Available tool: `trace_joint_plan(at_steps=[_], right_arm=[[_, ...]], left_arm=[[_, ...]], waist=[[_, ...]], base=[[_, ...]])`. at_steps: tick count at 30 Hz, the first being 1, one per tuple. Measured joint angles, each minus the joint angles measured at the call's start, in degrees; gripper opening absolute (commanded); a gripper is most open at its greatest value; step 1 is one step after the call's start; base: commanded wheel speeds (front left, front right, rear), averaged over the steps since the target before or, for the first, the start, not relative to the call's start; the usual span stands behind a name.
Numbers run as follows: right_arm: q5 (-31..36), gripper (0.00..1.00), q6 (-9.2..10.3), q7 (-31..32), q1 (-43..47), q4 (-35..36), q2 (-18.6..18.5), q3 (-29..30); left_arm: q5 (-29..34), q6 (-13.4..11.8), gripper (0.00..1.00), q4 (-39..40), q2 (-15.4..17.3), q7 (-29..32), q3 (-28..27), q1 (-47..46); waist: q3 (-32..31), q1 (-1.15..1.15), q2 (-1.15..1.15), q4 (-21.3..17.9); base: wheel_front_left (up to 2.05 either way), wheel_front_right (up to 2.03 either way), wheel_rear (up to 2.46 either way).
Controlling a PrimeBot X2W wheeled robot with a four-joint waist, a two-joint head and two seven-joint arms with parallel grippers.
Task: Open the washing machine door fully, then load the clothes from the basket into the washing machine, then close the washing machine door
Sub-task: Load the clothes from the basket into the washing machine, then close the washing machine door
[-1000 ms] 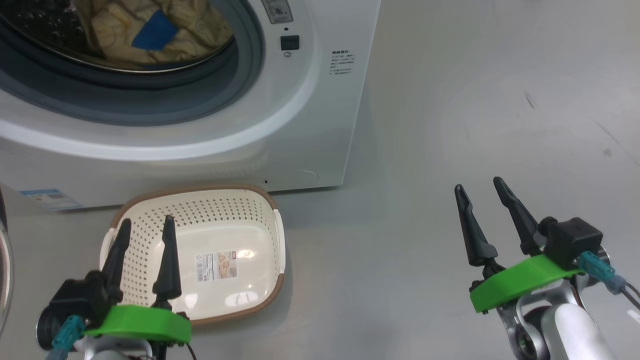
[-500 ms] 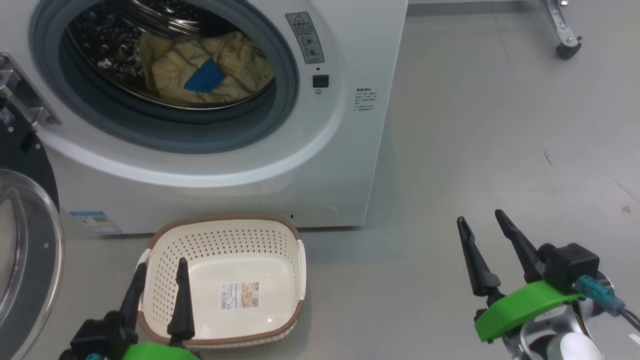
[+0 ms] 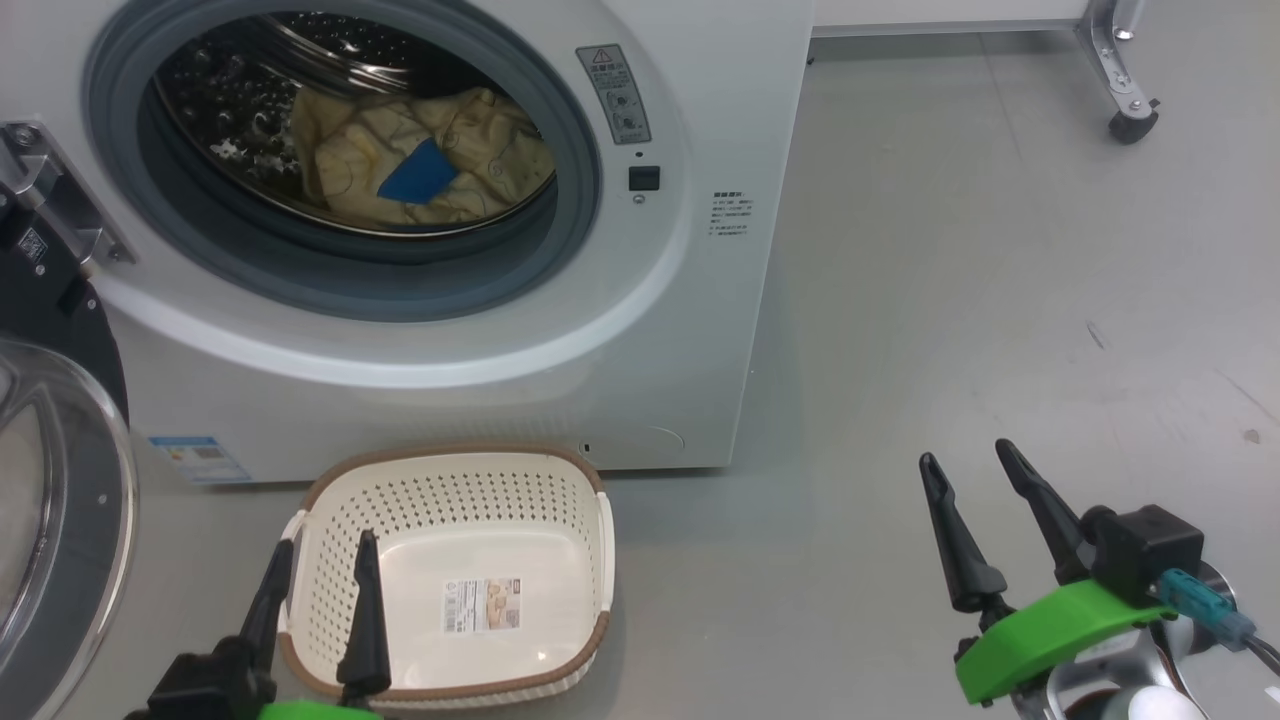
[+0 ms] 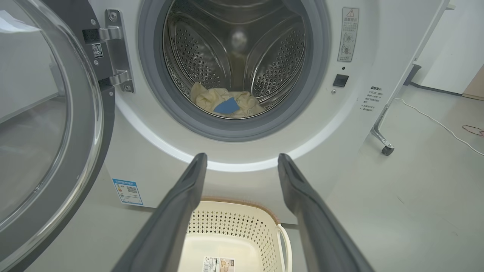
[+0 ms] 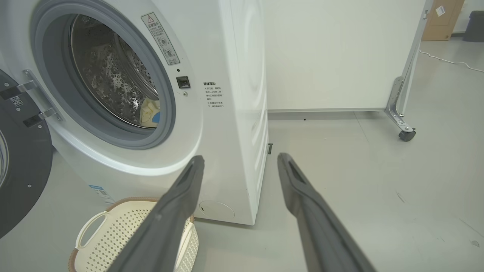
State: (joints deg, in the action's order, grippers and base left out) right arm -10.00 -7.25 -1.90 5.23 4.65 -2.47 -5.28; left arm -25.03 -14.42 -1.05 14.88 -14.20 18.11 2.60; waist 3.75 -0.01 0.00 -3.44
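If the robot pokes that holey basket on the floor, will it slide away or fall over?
The basket probably slides easily: it looks like thin plastic, holds just a label, and sits on a smooth floor. It likely will not tip, being low and wide. Its perforated walls may flex a bit if squeezed.

Bright, even light; soft shadows.

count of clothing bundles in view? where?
1. The clothes lie low in the drum of the washing machine. The basket holds just its label. Whether the bundle is more than one garment cannot be told.
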Motion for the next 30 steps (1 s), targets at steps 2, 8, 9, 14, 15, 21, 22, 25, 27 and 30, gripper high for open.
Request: trace_joint_plan(at_steps=[2, 8, 9, 14, 15, 21, 22, 25, 27, 30], right_arm=[[0.00, 1.00, 0.00, 0.01, 0.04, 0.25, 0.01, 0.01], [0.00, 1.00, 0.00, 0.16, 0.10, 0.45, 0.01, 0.03], [0.00, 1.00, 0.00, 0.16, 0.13, 0.46, 0.01, 0.03], [0.00, 1.00, 0.00, 0.18, 0.18, 0.47, 0.01, 0.04], [0.00, 1.00, 0.00, 0.22, 0.19, 0.53, 0.01, 0.05], [0.00, 1.00, 0.00, 0.48, 0.19, 0.62, 0.01, 0.05], [-0.01, 1.00, 0.00, 0.48, 0.19, 0.62, 0.01, 0.05], [-0.01, 1.00, 0.00, 0.48, 0.20, 0.62, 0.01, 0.05], [0.00, 1.00, 0.00, 0.48, 0.20, 0.62, 0.03, 0.05], [-0.01, 1.00, 0.00, 0.48, 0.19, 0.62, 0.03, 0.12]], left_arm=[[0.55, 0.00, 1.00, -0.08, -0.13, 0.00, -0.24, 0.08], [0.82, 0.00, 1.00, -0.26, -0.89, 0.00, -0.86, 0.18], [0.83, 0.01, 1.00, -0.29, -1.02, 0.00, -0.91, 0.18], [1.38, 0.02, 1.00, -0.52, -1.42, 0.00, -1.23, 0.27], [1.44, 0.02, 1.00, -0.54, -1.47, 0.00, -1.25, 0.27], [2.76, 0.02, 1.00, -0.59, -1.53, 0.00, -1.46, 0.29], [2.89, 0.02, 1.00, -0.57, -1.55, 0.00, -1.49, 0.28], [3.28, 0.03, 1.00, -0.56, -1.78, 0.00, -1.66, 0.30], [3.36, 0.03, 1.00, -0.55, -1.82, 0.00, -1.86, 0.31], [3.38, 0.04, 1.00, -0.53, -2.03, 0.00, -1.88, 0.30]], waist=[[0.02, 0.00, 0.00, -0.01], [-0.02, 0.00, 0.00, -0.04], [-0.01, 0.01, 0.00, -0.02], [0.02, 0.00, 0.00, 0.01], [0.11, 0.00, 0.00, 0.05], [0.31, 0.01, 0.00, 0.19], [0.32, 0.00, 0.00, 0.21], [0.21, 0.00, 0.00, 0.22], [0.15, 0.02, 0.00, 0.24], [0.08, 0.02, 0.00, 0.28]], base=[[0.00, 0.00, 0.00], [0.00, 0.00, 0.00], [0.00, 0.00, 0.00], [0.00, 0.00, 0.00], [0.00, 0.00, 0.00], [-0.37, 0.37, 0.00], [-0.74, 0.74, 0.00], [-1.01, 1.01, 0.00], [-1.36, 1.36, 0.00], [-1.69, 1.69, 0.00]])
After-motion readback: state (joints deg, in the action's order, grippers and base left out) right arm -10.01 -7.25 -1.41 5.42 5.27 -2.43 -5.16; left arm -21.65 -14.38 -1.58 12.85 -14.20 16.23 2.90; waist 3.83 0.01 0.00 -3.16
